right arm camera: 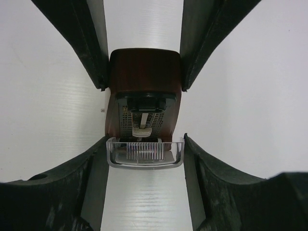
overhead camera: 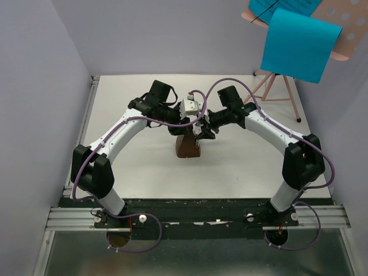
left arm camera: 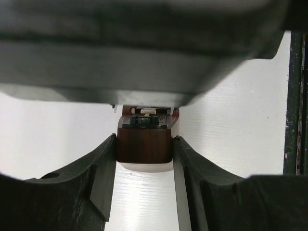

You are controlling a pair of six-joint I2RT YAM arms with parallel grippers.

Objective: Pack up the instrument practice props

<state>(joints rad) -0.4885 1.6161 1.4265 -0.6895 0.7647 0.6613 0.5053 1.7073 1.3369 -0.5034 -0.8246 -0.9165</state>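
The dark-brown wedge metronome stands upright mid-table. My left gripper is shut on its brown body, one finger on each side. My right gripper is shut on the metronome's clear plastic front cover, held just off the brown body. The left fingers show at the top of the right wrist view. The pink perforated music stand stands at the far right on thin tripod legs. A bright blue paper sheet hangs on it.
A second blue sheet lies on the stand behind the first. Grey walls close the table at the left, back and right. The black rail with both arm bases runs along the near edge.
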